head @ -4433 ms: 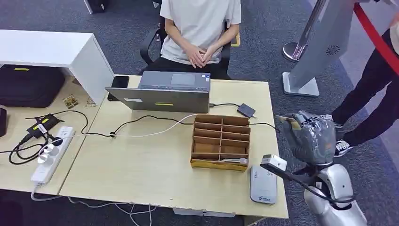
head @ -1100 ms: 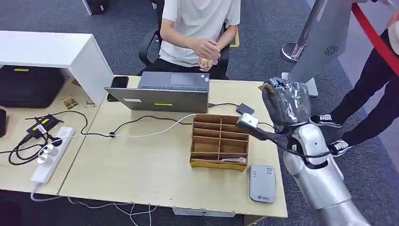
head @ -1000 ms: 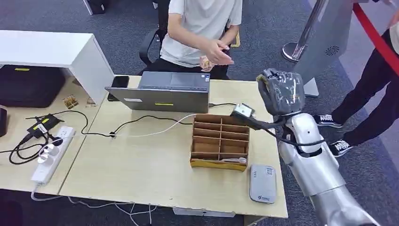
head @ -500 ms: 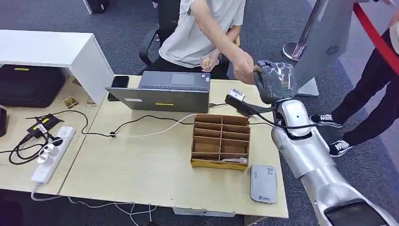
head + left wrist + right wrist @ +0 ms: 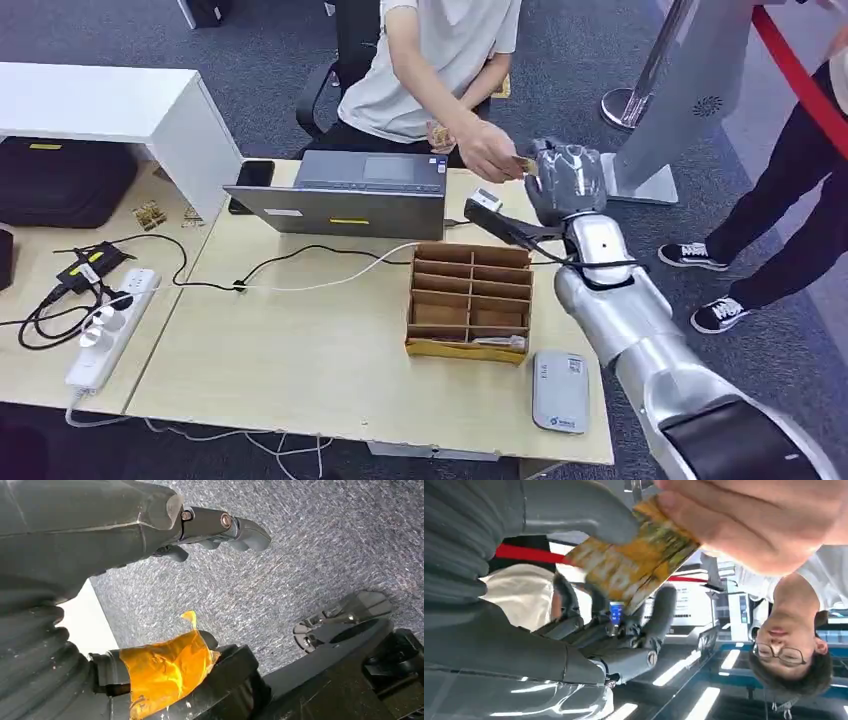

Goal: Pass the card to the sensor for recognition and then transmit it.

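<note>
Right hand [image 5: 566,181], grey and plastic-wrapped at the head frame's upper right, pinched the yellow printed card [image 5: 636,567] while a seated person's hand [image 5: 487,152] gripped its other end. Handover seemed underway; releasing was next, probably.

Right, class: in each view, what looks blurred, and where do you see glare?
Head view: evenly lit, sharp. Right wrist view: the card and the person's fingers look soft and close; bright ceiling lights glare behind. Left wrist view: the left hand is sharp, and a white surface is blown out.
</note>
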